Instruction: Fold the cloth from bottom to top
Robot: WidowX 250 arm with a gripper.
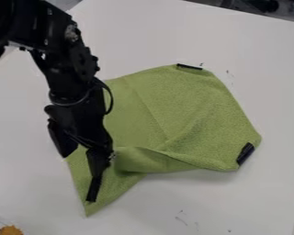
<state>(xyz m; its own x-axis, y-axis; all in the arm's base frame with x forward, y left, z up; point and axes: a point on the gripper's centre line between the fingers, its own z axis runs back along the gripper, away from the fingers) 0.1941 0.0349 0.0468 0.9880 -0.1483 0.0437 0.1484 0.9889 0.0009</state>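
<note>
Cloth (pixel 192 105) lies rumpled across the middle of the table (pixel 211 204), with the gripper (pixel 78 179) over its left side. The jaws look wide apart, gripping nothing that I can make out. Below them, the lower-left corner spreads out as a point toward the table's near edge, unfolded. Just right of that, the lower edge curls up in a loose ridge running toward the right corner, where a dark patch (pixel 245 153) shows; a dark strip (pixel 189 66) marks the far corner. I judge the fold partly made at best: the right part may be turned up, while the lower-left corner seems left to bring toward the top, and the ridge needs flattening.
</note>
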